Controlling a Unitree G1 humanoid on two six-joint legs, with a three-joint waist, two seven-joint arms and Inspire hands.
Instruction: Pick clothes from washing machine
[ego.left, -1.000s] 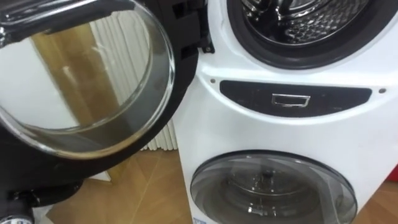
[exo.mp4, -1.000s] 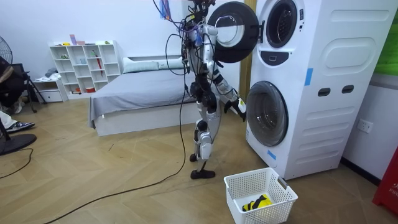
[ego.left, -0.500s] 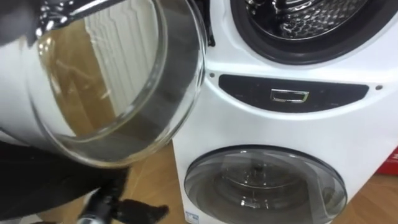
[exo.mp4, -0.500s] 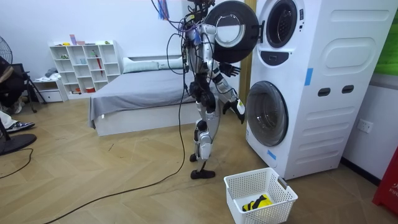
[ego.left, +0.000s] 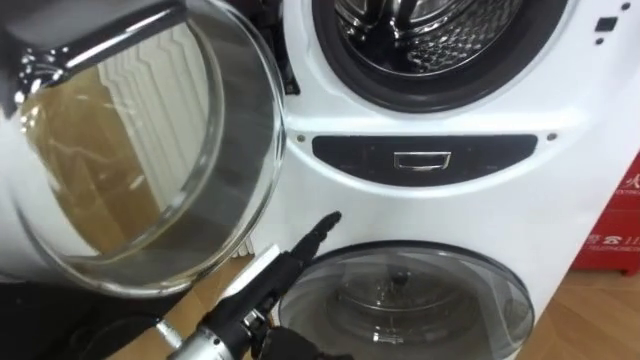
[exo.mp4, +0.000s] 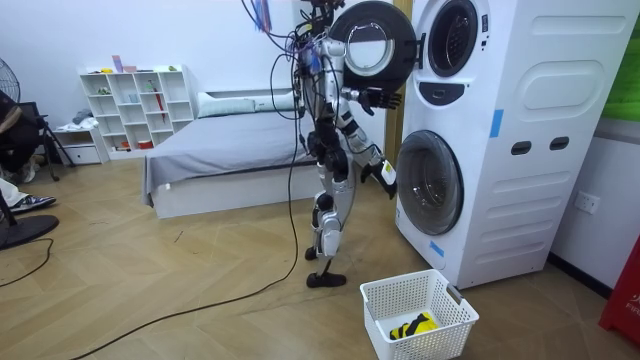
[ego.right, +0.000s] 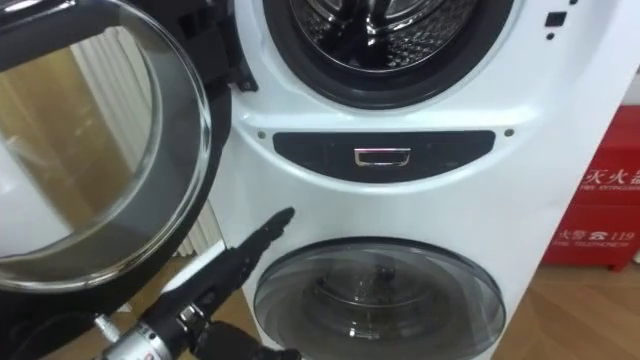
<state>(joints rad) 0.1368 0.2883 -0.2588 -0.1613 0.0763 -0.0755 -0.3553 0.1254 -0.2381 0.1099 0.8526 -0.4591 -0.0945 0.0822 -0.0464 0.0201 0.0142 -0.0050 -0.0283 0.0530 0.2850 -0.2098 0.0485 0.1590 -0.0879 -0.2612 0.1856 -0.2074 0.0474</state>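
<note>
Wood floor (exo.mp4: 150, 280), bedroom: you stand facing the stacked washing machine (exo.mp4: 520, 130). Upper door (ego.left: 130, 170), swung wide on your left, leaves the drum (ego.left: 430, 40) free to reach; its visible wall is bare steel. Basket (exo.mp4: 415, 295), near the machine's foot for receiving, holds one yellow garment (exo.mp4: 412, 326). Left hand (ego.left: 290, 258), straight-fingered and empty, points up toward the drum. Right hand (exo.mp4: 386, 178) hangs low; its grip is open.

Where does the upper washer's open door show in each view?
Left eye view: the open door takes the upper left, its glass bulging toward the camera.
Right eye view: the door is at the upper left again.
Room view: the door is at top centre, on the room view's left of the upper drum.
Shared landmark: the dark control panel under that drum.
</note>
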